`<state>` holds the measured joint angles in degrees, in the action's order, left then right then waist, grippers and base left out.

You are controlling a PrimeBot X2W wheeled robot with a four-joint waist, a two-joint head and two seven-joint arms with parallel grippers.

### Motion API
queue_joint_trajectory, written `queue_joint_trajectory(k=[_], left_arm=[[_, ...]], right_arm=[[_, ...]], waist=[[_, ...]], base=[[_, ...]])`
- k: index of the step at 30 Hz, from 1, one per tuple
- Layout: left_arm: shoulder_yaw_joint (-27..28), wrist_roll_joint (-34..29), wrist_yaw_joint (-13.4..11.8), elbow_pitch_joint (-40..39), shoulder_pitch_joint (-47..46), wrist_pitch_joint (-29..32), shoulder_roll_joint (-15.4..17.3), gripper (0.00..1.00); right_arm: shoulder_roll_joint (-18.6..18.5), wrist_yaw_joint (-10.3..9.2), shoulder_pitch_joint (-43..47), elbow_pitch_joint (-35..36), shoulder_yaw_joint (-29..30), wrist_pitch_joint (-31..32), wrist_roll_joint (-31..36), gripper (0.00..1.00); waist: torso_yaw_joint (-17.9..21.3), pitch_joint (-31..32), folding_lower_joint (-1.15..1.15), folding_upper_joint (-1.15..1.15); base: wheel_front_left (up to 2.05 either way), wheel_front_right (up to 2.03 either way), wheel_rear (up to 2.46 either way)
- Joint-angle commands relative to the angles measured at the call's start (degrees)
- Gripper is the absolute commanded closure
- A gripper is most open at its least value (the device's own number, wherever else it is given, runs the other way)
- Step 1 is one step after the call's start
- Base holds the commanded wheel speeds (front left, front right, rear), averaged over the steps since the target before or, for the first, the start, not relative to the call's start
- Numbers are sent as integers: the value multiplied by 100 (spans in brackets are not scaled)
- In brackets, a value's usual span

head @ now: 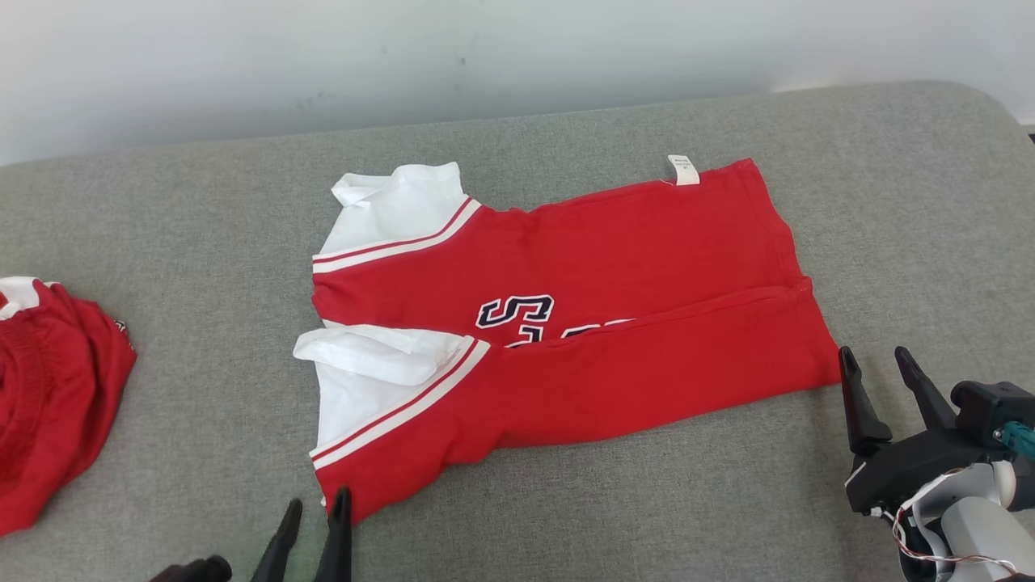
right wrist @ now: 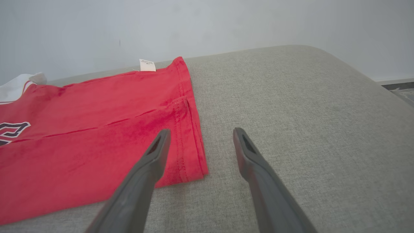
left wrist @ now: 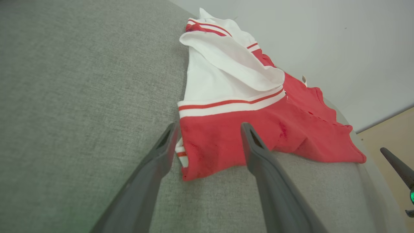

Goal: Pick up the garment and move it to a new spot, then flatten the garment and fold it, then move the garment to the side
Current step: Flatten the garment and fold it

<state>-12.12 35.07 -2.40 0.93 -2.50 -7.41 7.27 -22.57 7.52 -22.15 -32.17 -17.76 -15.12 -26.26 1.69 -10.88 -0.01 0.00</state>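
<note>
A red garment with white sleeves and dark lettering lies on the grey cushion, its near long edge folded over onto the middle. My left gripper stands open just off the garment's near left corner, nothing between its fingers. To the right, my right gripper is open beside the hem's near corner, apart from the cloth. A white label sticks out at the far hem edge.
A second red and white garment lies bunched at the cushion's left edge. The grey cushion ends at a pale wall behind and rounds off at the right. Bare cushion lies in front of and right of the folded garment.
</note>
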Motion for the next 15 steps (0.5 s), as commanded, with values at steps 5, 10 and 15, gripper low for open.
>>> queue_joint_trajectory(k=[5, 10, 15], left_arm=[[-48, 173, -239, 114, 239, 415, -24, 0], [-74, 267, -357, 385, 67, 629, -84, 0], [-49, 400, -347, 568, -60, 656, -132, 0]], right_arm=[[44, -6, 89, 40, 79, -8, 107, 0], [44, -6, -6, -5, -13, -9, 115, 0], [39, -6, -60, -25, -96, -9, 88, 0]], waist=[[-10, -26, 1, 0], [-8, -81, 1, 0], [9, -104, 1, 0]], base=[[0, 0, 0], [0, 0, 0], [0, 0, 0]])
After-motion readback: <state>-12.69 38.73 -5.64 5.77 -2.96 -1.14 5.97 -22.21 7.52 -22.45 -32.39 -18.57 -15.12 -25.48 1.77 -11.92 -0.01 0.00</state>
